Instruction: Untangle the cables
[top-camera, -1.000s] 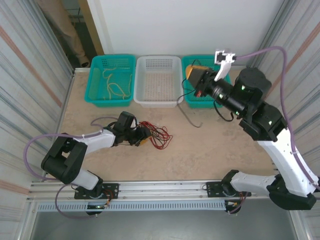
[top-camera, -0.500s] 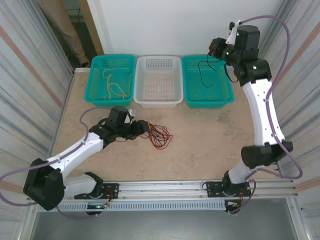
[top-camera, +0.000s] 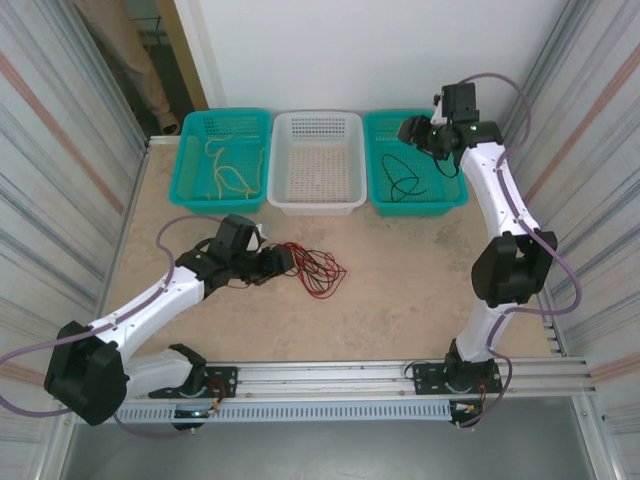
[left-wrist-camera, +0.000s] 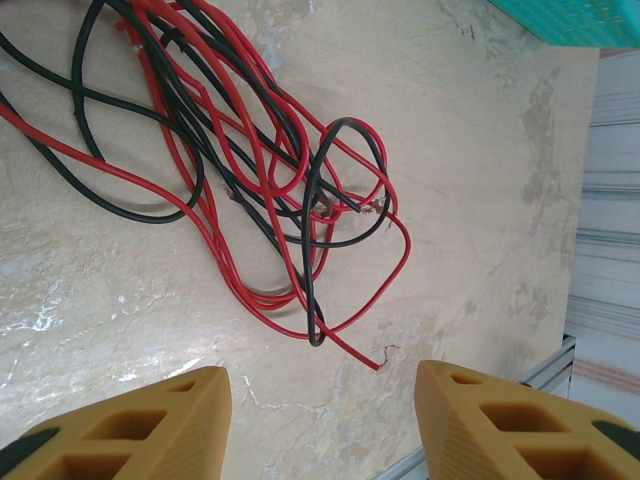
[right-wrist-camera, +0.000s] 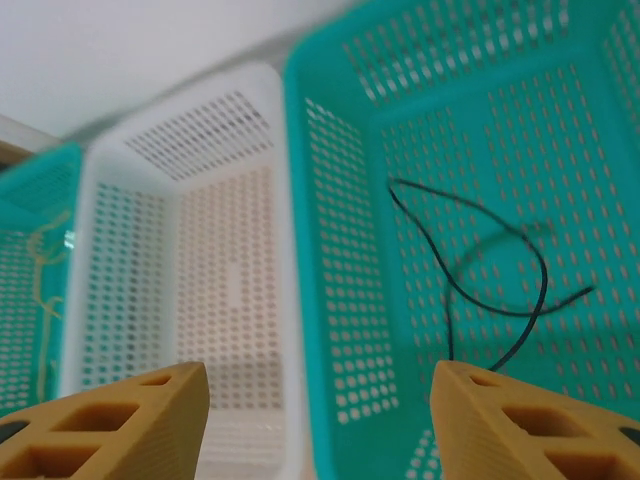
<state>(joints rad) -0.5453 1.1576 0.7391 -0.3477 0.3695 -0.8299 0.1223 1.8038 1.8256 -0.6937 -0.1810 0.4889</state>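
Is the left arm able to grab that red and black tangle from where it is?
Probably yes. The left gripper is open and sits right beside the tangle, with nothing between them.

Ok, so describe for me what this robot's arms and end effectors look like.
The left arm and the right arm are both white shells with black joints. A thick lilac-grey cable loops along each. The left end effector and the right end effector carry mustard-yellow, wedge-shaped fingers with hollow cut-outs in them.
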